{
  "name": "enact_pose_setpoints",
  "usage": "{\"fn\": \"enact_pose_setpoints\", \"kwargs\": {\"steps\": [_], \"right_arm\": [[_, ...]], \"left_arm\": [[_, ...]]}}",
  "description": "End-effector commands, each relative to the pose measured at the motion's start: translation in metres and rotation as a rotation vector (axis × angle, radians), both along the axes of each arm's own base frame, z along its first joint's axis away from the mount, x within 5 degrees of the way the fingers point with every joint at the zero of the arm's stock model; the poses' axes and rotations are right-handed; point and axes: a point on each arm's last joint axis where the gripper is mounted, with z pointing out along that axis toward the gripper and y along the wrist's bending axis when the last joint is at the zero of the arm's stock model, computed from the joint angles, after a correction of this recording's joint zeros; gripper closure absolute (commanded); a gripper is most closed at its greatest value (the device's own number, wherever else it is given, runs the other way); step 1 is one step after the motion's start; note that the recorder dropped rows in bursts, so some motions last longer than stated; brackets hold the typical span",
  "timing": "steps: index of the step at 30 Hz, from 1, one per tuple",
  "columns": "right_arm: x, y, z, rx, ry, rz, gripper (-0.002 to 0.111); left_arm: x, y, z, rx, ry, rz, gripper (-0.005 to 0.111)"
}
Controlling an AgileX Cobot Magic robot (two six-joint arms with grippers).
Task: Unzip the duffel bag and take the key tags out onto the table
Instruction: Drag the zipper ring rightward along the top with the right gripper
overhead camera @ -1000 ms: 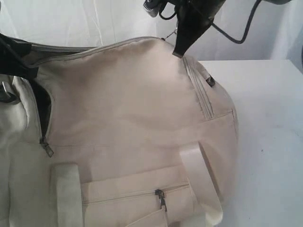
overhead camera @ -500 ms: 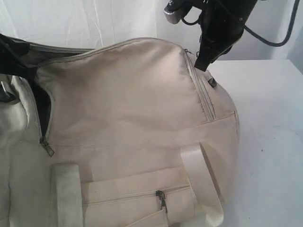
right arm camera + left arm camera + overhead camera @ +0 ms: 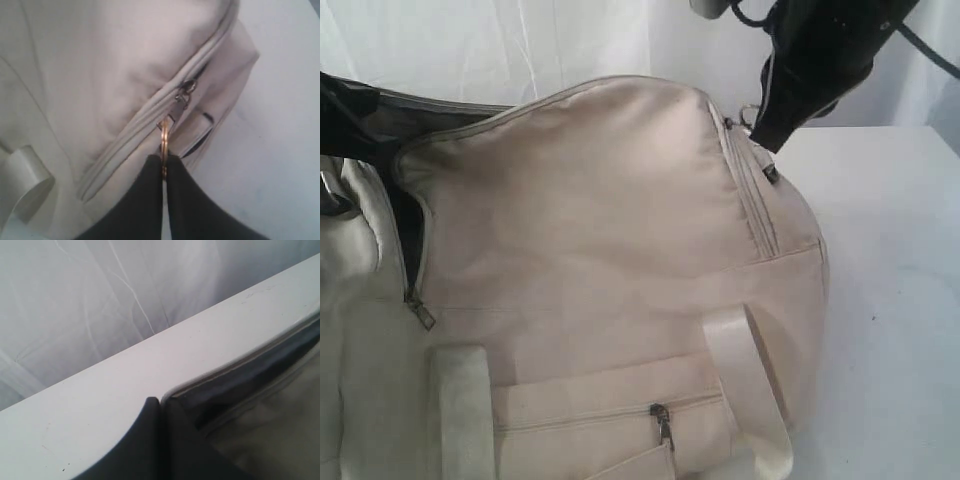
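The cream duffel bag [image 3: 600, 220] fills the left and middle of the exterior view and lies on the white table [image 3: 890, 250]. My right gripper [image 3: 767, 138] is at the bag's upper right end. It is shut on the metal ring [image 3: 164, 136] that hangs from the main zipper's slider [image 3: 184, 95]. My left gripper [image 3: 159, 402] is shut on the bag's open edge [image 3: 235, 370] at the far left, where the dark lining shows. The key tags are hidden.
A front pocket zipper pull [image 3: 663, 425] and a side zipper pull [image 3: 418, 312] hang on the bag. Pale webbing straps [image 3: 740, 370] cross its front. A white curtain [image 3: 520, 50] stands behind. Bare tabletop lies to the bag's right.
My right gripper has moved right and slightly down along the bag's top with the zipper ring in it. The left gripper has stayed put.
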Motion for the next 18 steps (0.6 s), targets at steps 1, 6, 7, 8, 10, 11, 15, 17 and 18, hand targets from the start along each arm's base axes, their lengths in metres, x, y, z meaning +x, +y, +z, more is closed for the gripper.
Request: {"fn": "enact_pose_setpoints", "kwargs": {"steps": [1, 6, 7, 8, 10, 11, 15, 17, 18], "right_arm": [[-0.021, -0.006, -0.01, 0.047, 0.094, 0.015, 0.108], [-0.043, -0.012, -0.012, 0.103, 0.147, 0.027, 0.108], [-0.047, -0.014, -0.014, 0.104, 0.155, 0.019, 0.108], [-0.051, -0.017, -0.016, 0.098, 0.16, 0.018, 0.108], [-0.059, -0.022, -0.023, 0.086, 0.177, 0.014, 0.108], [-0.063, -0.025, -0.026, 0.081, 0.186, 0.014, 0.108], [-0.078, -0.034, -0.037, 0.064, 0.216, 0.011, 0.108], [-0.084, -0.038, -0.042, 0.06, 0.229, 0.008, 0.108], [-0.088, -0.04, -0.044, 0.06, 0.239, 0.008, 0.108]], "left_arm": [[-0.005, 0.003, 0.015, -0.018, -0.05, 0.02, 0.107], [-0.005, 0.003, 0.015, -0.018, -0.05, 0.02, 0.107], [-0.005, 0.003, 0.015, -0.018, -0.05, 0.018, 0.107], [-0.005, 0.003, 0.015, -0.018, -0.05, 0.018, 0.107], [-0.005, 0.003, 0.015, -0.018, -0.05, 0.018, 0.107], [-0.005, 0.003, 0.015, -0.018, -0.05, 0.018, 0.107], [-0.005, 0.002, 0.015, -0.019, -0.049, 0.014, 0.107], [-0.005, 0.002, 0.015, -0.02, -0.049, 0.013, 0.107], [-0.005, 0.002, 0.015, -0.02, -0.049, 0.011, 0.107]]}}
